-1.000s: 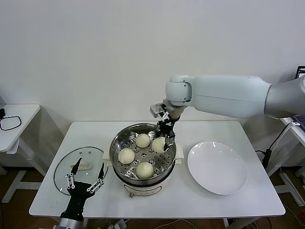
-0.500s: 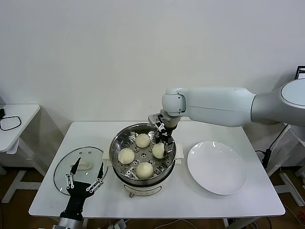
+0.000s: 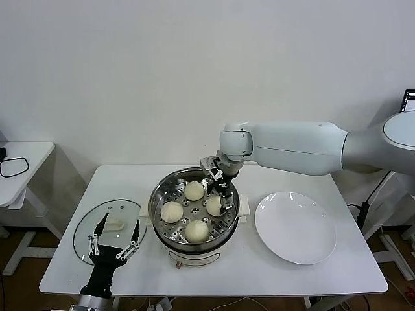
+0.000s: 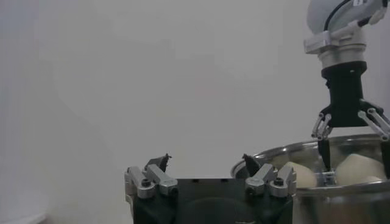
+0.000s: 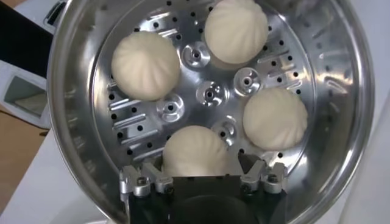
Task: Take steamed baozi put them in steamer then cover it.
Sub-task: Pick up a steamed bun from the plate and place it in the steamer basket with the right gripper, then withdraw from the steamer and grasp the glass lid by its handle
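Head view: bright, even, diffuse lighting from overhead — shadows under the steamer (image 3: 194,208) and the plate (image 3: 296,227) are faint and soft. Focus sharp across the table (image 3: 259,272); no obvious bending of straight edges.

Right wrist view: strong specular highlights on the steel wall and perforated tray; the baozi (image 5: 275,118) are evenly lit, their pleats crisp. Dark housing at the frame edge is slightly soft.

Left wrist view: dimmer, flat grey — the wall is featureless, the nearest hardware underexposed.
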Controlling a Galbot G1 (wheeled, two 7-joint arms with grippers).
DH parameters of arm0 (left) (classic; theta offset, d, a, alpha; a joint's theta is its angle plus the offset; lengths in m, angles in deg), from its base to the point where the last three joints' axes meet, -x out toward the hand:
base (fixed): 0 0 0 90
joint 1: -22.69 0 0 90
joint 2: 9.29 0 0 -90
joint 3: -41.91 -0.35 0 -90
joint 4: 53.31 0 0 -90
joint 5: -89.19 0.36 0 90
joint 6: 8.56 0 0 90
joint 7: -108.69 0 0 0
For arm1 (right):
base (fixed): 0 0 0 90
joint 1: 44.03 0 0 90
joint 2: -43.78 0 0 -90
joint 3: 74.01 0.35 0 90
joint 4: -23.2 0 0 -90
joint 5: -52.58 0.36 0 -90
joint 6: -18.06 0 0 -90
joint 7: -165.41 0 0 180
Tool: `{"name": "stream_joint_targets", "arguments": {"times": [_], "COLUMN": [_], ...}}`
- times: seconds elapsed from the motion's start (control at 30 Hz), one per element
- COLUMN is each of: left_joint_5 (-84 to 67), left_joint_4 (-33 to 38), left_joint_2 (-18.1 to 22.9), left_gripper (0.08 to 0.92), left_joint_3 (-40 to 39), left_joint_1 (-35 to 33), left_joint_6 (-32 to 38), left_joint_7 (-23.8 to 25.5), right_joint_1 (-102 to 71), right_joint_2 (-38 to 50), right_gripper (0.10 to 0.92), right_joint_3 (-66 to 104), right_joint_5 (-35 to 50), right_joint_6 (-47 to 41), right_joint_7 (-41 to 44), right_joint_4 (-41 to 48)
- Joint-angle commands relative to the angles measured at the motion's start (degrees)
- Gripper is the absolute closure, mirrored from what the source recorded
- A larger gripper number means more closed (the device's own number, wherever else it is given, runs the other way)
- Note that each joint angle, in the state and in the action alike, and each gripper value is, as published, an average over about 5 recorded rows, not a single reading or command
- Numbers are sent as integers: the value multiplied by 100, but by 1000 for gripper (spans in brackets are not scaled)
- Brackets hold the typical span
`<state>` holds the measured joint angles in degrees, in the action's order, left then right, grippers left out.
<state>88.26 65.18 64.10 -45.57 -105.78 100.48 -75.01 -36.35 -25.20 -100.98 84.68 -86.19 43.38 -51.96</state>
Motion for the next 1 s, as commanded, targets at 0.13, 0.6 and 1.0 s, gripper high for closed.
{"name": "stream_joint_targets", "arguments": {"times": [0.13, 0.6, 1.0], "left_joint_5": [36, 2222, 4587], "left_joint_4": [31, -318, -1222], "left_joint_2": [-10, -40, -270], "left_gripper": [177, 177, 177], "left_joint_3": [8, -3, 456], "left_joint_1": [13, 556, 908], "left_joint_6": [-53, -560, -969], "left_joint_7": [8, -953, -872], "right_joint_1": [-5, -4283, -9538], "right_joint_2": [1503, 3266, 1940], "right_gripper": [203, 203, 203], "right_joint_3": [1699, 5202, 10421], "right_joint_5": [-54, -179, -657], "right_joint_6": [704, 2879, 3597], "right_joint_7": [44, -8019, -7722], "right_joint_4": [-1159, -1835, -1684]}}
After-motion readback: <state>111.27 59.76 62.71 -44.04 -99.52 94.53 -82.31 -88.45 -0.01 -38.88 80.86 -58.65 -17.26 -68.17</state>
